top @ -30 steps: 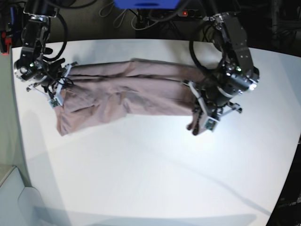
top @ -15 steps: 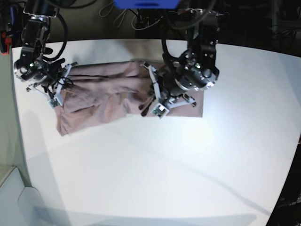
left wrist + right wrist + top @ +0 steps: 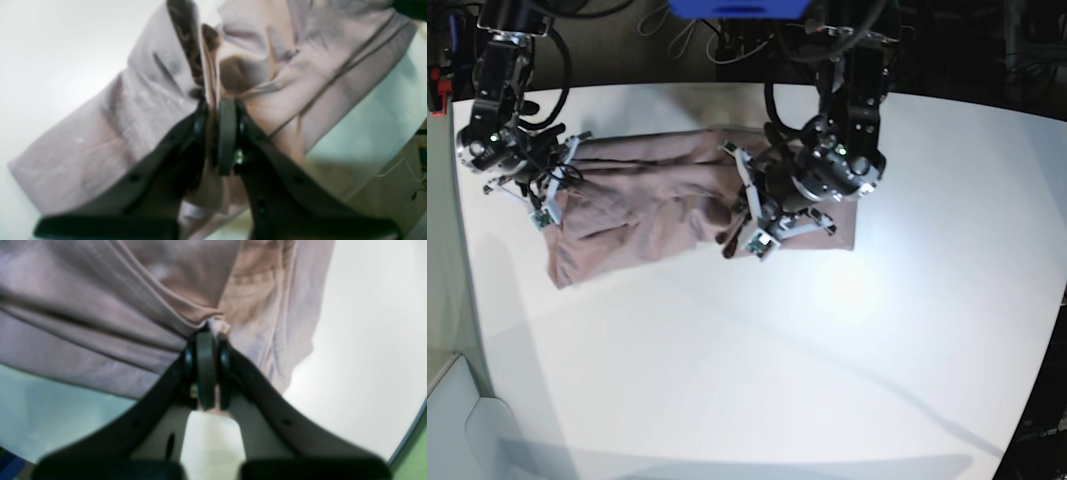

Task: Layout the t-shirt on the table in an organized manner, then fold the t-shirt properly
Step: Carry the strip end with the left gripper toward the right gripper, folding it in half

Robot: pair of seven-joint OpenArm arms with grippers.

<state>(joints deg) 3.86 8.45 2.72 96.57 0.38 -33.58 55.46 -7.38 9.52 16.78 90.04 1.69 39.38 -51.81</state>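
Left gripper [image 3: 739, 232] is clamping a fold of the t-shirt [image 3: 642, 195], its jaws nearly together with mauve cloth pinched between them, as the left wrist view [image 3: 213, 133] is showing at close range. Compared with a second ago, that arm is sitting much farther toward the middle of the table [image 3: 757, 370]: it was at the shirt's far end then, on the base view's right, and now it is hovering over the garment's centre, having carried that end back over the rest. Half a second ago it was almost where it is now, so the last stretch of travel is small. The shirt is looking shorter across the table as a result, with a doubled layer lying under and just beside the arm, and a squared edge of cloth is showing at the base view's right of the gripper.

Right gripper [image 3: 545, 195] is gripping the other end of the shirt, jaws closed tight on a bunched hem, which the right wrist view [image 3: 208, 340] is showing clearly. That arm is staying put across all three base pictures.

The t-shirt is lying wrinkled on the upper part of the white table, stretched between the two grippers, partly folded over itself.
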